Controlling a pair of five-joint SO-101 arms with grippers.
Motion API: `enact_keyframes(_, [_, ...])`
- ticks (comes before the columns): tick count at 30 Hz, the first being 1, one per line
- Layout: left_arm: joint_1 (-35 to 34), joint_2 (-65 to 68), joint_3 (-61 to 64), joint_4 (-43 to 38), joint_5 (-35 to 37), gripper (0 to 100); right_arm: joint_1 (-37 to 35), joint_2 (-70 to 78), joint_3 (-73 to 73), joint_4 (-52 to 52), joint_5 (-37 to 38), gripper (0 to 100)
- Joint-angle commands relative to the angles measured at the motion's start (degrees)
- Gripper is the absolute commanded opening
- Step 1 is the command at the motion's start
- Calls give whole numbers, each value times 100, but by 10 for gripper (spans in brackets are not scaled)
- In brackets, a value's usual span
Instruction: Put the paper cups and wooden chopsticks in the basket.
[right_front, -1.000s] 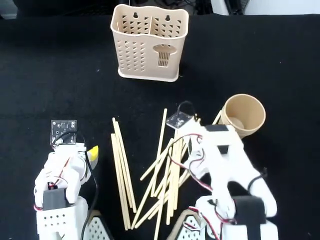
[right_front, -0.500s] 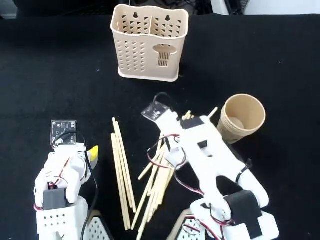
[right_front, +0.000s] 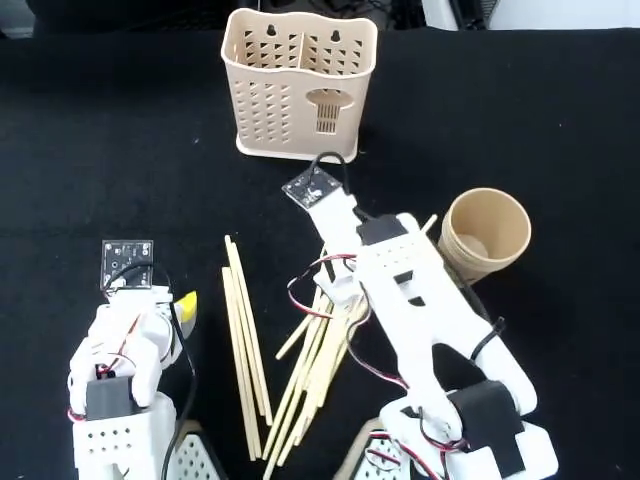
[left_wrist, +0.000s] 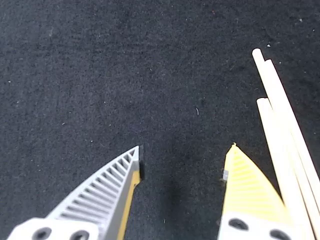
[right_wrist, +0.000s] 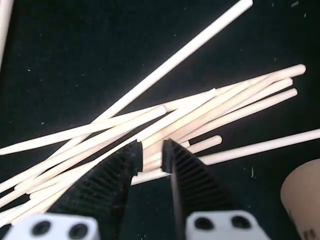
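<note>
- Leftmost, left claw (left_wrist: 185, 147) sits low over the bare desk (right_front: 90, 160), jaws apart.
- Just beside it, four sticks (right_front: 245, 340) lie together, long axis running near to far.
- Basket (right_front: 300, 90) stands upright at the far middle.
- Heap (right_front: 310, 370) fans out slantwise, far ends leaning right.
- Right claw (right_wrist: 150, 142) hangs over the heap; I cannot tell its grip.
- Cups (right_front: 485, 235) stand nested at the right, mouth up.

Black cloth tabletop (right_front: 120, 150), white patch (right_front: 570, 12) beyond its far edge.
</note>
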Motion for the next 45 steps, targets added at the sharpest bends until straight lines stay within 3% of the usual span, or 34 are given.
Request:
enact_keyframes(1, [75, -44, 92, 0, -9, 275, -9, -22, -259, 237, -70, 149])
enact_keyframes(6, [75, -44, 92, 0, -9, 275, 229, -31, -268, 853, -79, 152])
enact_keyframes(13, [75, -44, 92, -18, -9, 275, 1099, 101, -277, 870, -88, 156])
enact_keyframes(16, [84, -44, 92, -26, -9, 275, 1125, 321, -303, 747, -176, 156])
enact_keyframes(21, [84, -44, 92, 0, -9, 275, 1116, 998, -673, 466, -993, 218])
enact_keyframes(30, [75, -44, 92, -26, -9, 275, 1037, 2035, -1349, 466, -1064, 219])
enact_keyframes(40, [75, -44, 92, -35, -9, 275, -237, 2123, -1358, 466, -1231, 149])
enact_keyframes(45, [75, -44, 92, -26, -9, 275, -475, 2149, -1358, 466, -1424, 150])
